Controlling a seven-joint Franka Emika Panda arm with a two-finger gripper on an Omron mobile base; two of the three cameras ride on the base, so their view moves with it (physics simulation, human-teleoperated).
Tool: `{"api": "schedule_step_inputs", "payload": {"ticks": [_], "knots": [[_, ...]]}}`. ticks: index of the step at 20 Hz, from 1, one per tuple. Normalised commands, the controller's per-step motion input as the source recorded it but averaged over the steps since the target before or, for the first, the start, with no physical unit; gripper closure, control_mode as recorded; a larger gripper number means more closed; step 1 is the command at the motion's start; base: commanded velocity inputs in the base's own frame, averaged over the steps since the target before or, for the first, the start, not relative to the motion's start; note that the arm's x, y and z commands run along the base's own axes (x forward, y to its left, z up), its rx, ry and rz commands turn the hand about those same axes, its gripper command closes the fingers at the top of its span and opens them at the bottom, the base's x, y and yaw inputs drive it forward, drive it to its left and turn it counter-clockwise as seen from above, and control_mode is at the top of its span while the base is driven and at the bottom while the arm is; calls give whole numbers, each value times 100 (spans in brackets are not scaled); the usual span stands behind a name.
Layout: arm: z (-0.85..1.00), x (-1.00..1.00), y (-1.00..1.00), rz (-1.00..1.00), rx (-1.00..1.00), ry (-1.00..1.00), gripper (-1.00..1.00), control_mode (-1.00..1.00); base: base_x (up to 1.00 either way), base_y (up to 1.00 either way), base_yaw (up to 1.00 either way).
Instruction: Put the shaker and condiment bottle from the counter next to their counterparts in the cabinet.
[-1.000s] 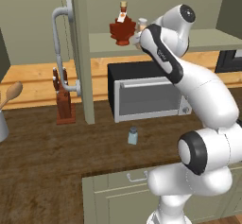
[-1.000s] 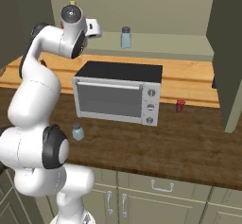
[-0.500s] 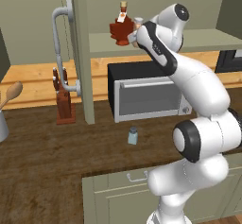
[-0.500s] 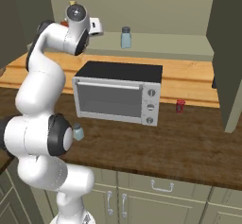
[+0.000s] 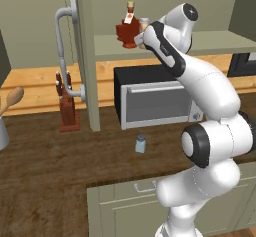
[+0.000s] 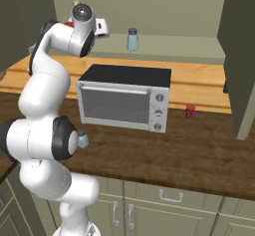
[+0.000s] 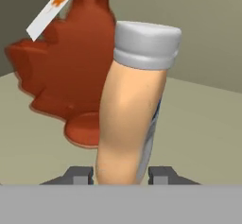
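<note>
The peach-orange condiment bottle with its whitish cap stands on the cabinet shelf, right beside the dark red maple-leaf bottle. My gripper straddles its base, and the fingertips stand a sliver off its sides, open. From the left base view the condiment bottle sits next to the maple-leaf bottle at my gripper. The small blue-grey shaker stands on the dark counter. Its twin stands further along the shelf.
A toaster oven sits under the shelf against the back ledge. The open cabinet door with its curved grey handle hangs to the left, above a knife block. A small red object lies right of the oven.
The hand carried the condiment bottle a little closer to the maple-leaf bottle on the shelf. The fingers have eased apart from the bottle's sides.
</note>
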Motion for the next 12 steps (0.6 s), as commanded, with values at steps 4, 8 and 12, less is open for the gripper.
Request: {"api": "schedule_step_inputs", "payload": {"ticks": [4, 8, 12], "knots": [[-10, -2, 0, 0, 0, -2, -100, -100, 0, 0, 0], [2, -18, 0, 0, 0, -6, -100, -100, 0, 0, 0], [8, -38, 0, 0, 0, -11, -100, -100, 0, 0, 0]]}}
